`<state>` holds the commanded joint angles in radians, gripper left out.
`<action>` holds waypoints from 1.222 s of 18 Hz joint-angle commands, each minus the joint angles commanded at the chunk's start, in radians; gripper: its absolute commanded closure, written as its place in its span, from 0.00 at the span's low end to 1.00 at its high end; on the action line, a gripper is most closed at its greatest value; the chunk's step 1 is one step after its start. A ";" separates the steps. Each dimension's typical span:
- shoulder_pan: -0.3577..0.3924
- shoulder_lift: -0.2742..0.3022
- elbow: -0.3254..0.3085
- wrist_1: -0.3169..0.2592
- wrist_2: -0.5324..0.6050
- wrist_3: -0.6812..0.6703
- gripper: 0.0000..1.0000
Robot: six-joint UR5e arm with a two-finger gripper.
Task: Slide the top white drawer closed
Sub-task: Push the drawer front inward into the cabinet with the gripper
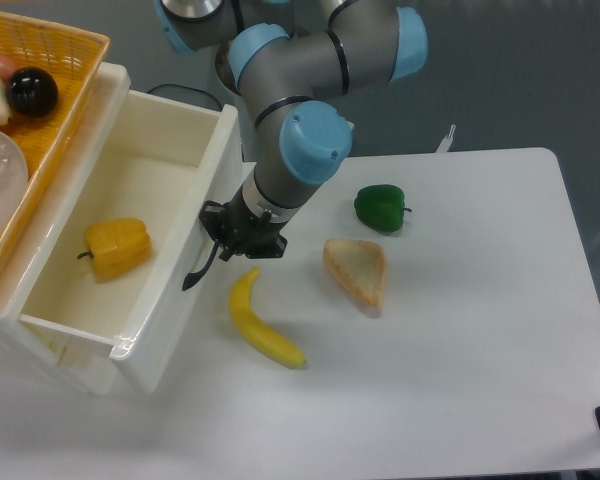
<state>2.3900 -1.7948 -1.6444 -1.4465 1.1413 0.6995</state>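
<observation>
The top white drawer [185, 245] stands pulled out to the right of its cabinet, open at the top. A yellow bell pepper [118, 247] lies inside it. Its curved black handle [202, 267] sticks out from the front panel. My gripper [242, 236] hangs right beside the front panel, at the upper end of the handle. Its dark fingers are seen from above and they are shut. The lower drawer is hidden.
A banana [262, 322], a slice of bread [357, 271] and a green bell pepper [381, 208] lie on the white table to the right of the drawer. An orange basket [65, 120] with round objects sits on the cabinet top at the left.
</observation>
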 joint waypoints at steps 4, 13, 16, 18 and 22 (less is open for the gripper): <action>-0.009 0.002 -0.002 -0.003 0.000 -0.002 1.00; -0.052 0.026 0.005 -0.032 -0.025 -0.009 1.00; -0.069 0.026 0.005 -0.035 -0.025 -0.011 1.00; -0.077 0.026 0.003 -0.037 -0.025 -0.011 1.00; -0.098 0.031 0.003 -0.038 -0.031 -0.017 1.00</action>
<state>2.2918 -1.7641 -1.6414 -1.4849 1.1106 0.6826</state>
